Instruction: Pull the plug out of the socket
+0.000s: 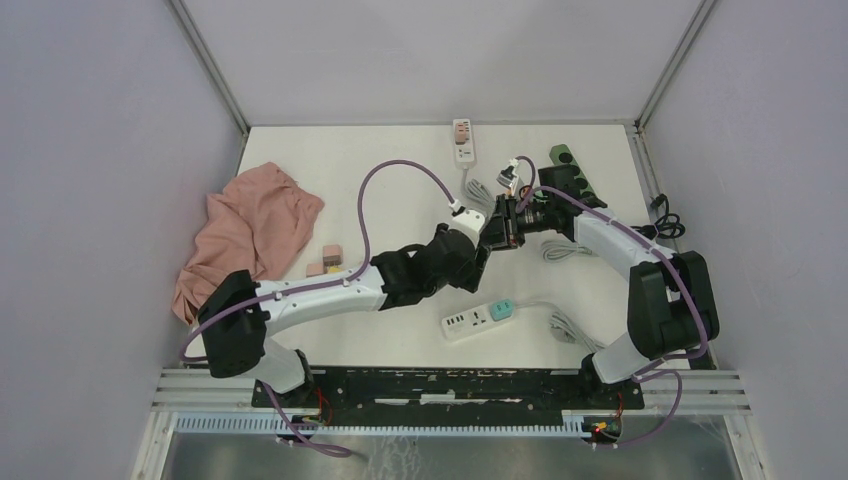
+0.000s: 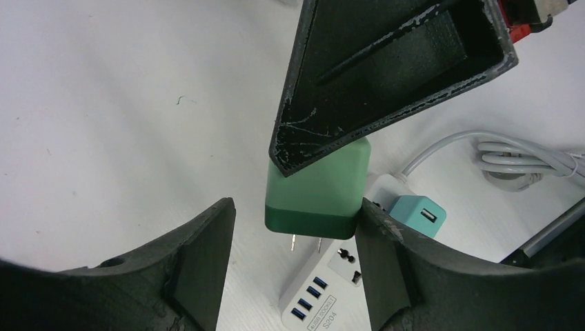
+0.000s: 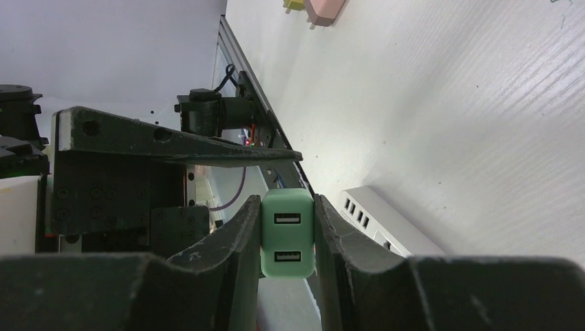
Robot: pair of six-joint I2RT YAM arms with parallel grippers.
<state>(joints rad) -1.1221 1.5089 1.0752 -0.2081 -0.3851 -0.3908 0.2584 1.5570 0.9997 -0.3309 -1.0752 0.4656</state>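
Note:
My right gripper (image 3: 288, 200) is shut on a green two-port USB plug (image 3: 288, 234), holding it by its sides in the air. From the left wrist view the plug (image 2: 317, 193) hangs with its bare prongs out, above the white socket strip (image 2: 324, 296). My left gripper (image 2: 295, 207) is open around the plug's dark green end. Its right finger (image 2: 386, 262) touches the plug and its left finger (image 2: 200, 262) stands apart from it. A teal plug (image 2: 417, 214) sits in the strip (image 1: 478, 318). From the top, both grippers meet at mid-table (image 1: 497, 235) and hide the green plug.
A pink cloth (image 1: 250, 235) and small pink blocks (image 1: 328, 258) lie at the left. Another white strip (image 1: 463, 140) and a dark green strip (image 1: 572, 172) lie at the back. Coiled white cables (image 1: 565, 250) (image 1: 565, 325) lie on the right, with black cable (image 1: 665, 220) at the edge.

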